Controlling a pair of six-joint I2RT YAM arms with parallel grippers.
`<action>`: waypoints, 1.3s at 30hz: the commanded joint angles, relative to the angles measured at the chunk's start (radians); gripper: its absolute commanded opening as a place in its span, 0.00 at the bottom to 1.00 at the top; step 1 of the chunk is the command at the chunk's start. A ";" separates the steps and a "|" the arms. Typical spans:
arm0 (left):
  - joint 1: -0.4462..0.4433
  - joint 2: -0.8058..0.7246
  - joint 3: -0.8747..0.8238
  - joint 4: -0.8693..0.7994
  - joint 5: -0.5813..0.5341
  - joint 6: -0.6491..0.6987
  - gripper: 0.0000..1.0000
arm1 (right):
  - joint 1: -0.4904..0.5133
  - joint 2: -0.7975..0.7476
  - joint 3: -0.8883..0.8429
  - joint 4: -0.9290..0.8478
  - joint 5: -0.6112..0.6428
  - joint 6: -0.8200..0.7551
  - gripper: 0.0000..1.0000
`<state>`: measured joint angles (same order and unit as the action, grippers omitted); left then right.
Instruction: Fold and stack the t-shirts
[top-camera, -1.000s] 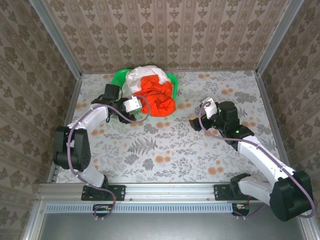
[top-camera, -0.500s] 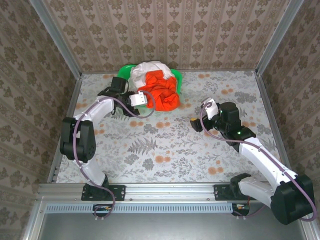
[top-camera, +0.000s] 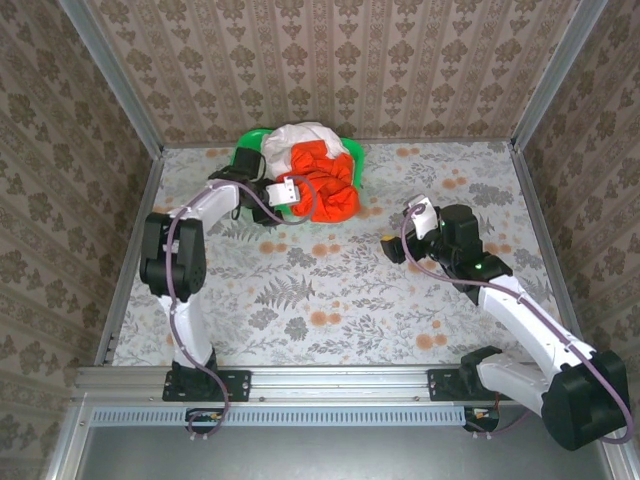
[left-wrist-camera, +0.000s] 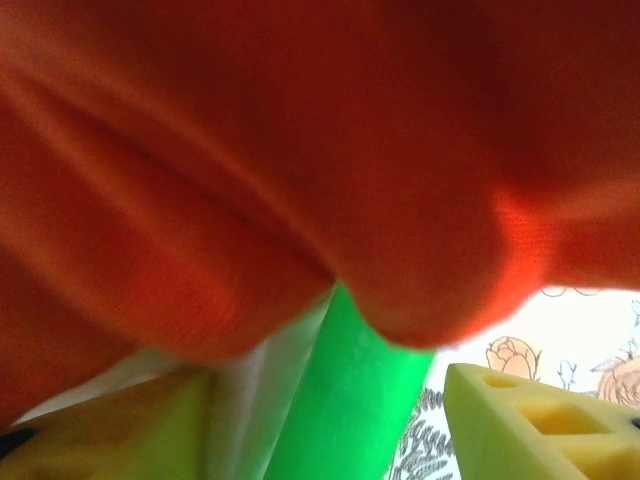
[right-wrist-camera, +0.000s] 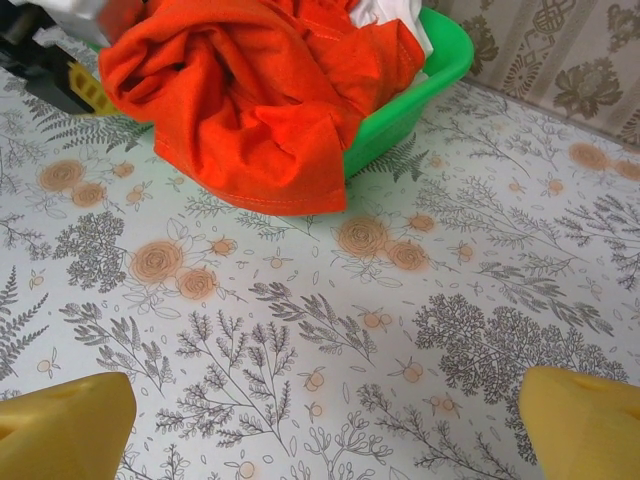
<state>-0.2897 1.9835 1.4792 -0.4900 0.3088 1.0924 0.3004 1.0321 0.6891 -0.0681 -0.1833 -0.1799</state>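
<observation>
- Both unfolded, orange-red t-shirt (top-camera: 328, 192) and white t-shirt (top-camera: 300, 135) are heaped in the basket (top-camera: 243, 156) at the far edge of the table (top-camera: 330, 330)
- Left gripper (top-camera: 295, 192) is buried in orange-red cloth, grip cannot be told
- Right gripper (top-camera: 388, 248) is spread, empty

Setting: staged robot test cell dressed as a home. Damask wallpaper panels (top-camera: 340, 70) closed the far, left and right sides. An aluminium frame rail (top-camera: 330, 385) edged the floral-print worktop (top-camera: 330, 290). The left arm (top-camera: 172, 262) and right arm (top-camera: 525, 315) were bolted there.

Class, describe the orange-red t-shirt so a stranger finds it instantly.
On the floral table, find the green basket at its far edge. The orange-red t-shirt spills over its near rim. Unlike the white t-shirt behind it, it is vividly coloured.
</observation>
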 joint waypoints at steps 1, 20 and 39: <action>-0.009 0.016 0.043 -0.047 0.004 -0.010 0.47 | 0.005 -0.038 -0.006 -0.032 0.030 0.014 1.00; 0.044 -0.144 -0.109 0.132 -0.289 -0.725 0.00 | 0.233 0.275 0.350 -0.082 -0.053 -0.133 1.00; 0.195 0.014 0.051 -0.048 -0.639 -1.213 0.00 | 0.373 0.499 0.538 -0.055 -0.100 -0.089 1.00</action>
<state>-0.1291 1.9991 1.5074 -0.5102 -0.3012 0.0044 0.6712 1.5383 1.2114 -0.1223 -0.2855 -0.2775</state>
